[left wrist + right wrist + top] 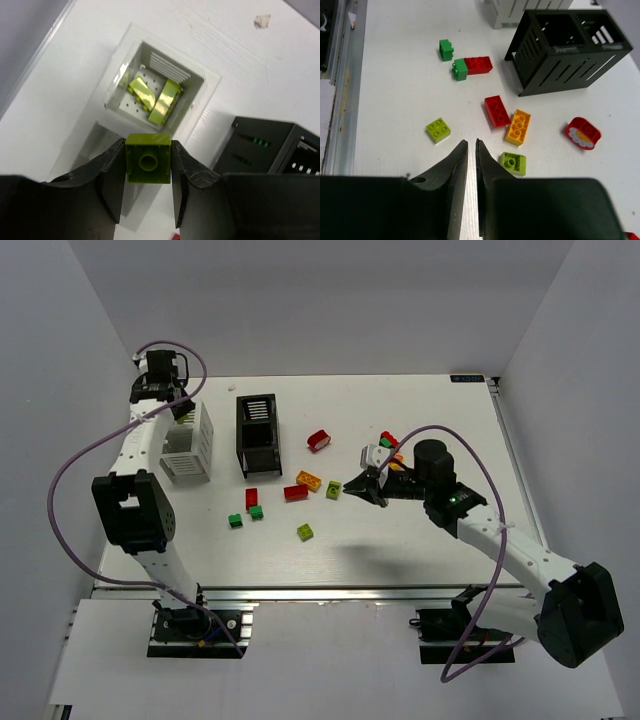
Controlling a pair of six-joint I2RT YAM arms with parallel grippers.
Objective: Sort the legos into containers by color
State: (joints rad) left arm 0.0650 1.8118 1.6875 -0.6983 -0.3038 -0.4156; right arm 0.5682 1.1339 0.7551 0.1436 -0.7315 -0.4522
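— Where is the brick in hand to be found?
— A yellow-green brick point(148, 164) is gripped by the jaws of the left gripper point(148, 150), one jaw pressed to each side. A round hole is shown in the face turned to the wrist camera. The brick is held above the white bin point(190, 452) at the far left of the bench point(440, 410).
— What is seen inside that bin?
— Two more yellow-green pieces point(152, 96) are seen tilted in one compartment. The other compartment is largely hidden by the jaws. The black bin point(258, 433) is stood just right of the white one, not touching it.
— And the right gripper point(471, 146)?
— Its jaws are drawn almost together with only a thin slit between them, and nothing is held. It is hung over the middle of the bench.
— How are the loose legos point(296, 492) laid out?
— Near of the black bin, a red brick point(479, 64) is set touching a dark green brick point(460, 70). A second green brick point(446, 50) is placed close by. Another red brick point(496, 110) is found just beside an orange-yellow brick point(518, 126). A rounded red piece point(582, 133) is laid right of the black bin. A small cluster of red and orange pieces point(389, 440) is partly hidden beside the right gripper.
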